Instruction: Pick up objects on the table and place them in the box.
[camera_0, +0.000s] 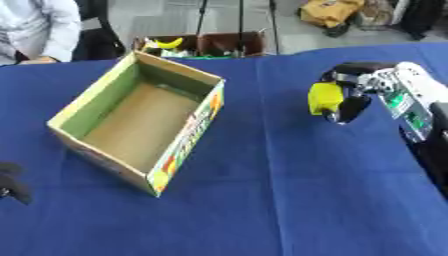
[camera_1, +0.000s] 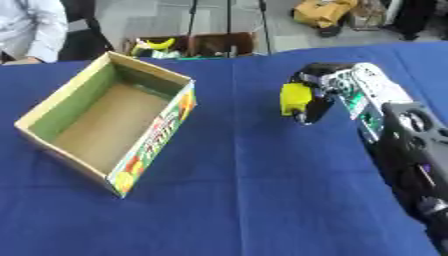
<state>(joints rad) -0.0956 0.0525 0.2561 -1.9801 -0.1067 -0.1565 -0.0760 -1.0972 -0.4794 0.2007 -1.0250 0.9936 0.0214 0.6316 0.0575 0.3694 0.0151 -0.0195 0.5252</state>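
Observation:
An open cardboard box (camera_0: 206, 77) with a green inner wall and a printed front lies on the blue table, left of centre; nothing shows inside it. My right hand (camera_0: 350, 92) comes in from the right and hangs above the table to the right of the box, its fingers curled round a small yellow object (camera_0: 325, 98). Only dark fingers of my left hand (camera_0: 12, 186) show at the left edge, below the box.
The blue cloth covers the table (camera_0: 289, 200). Beyond its far edge stands a brown crate (camera_0: 210, 44) with a banana (camera_0: 166, 43) in it. A person in a white sleeve (camera_0: 39, 30) sits at the far left corner.

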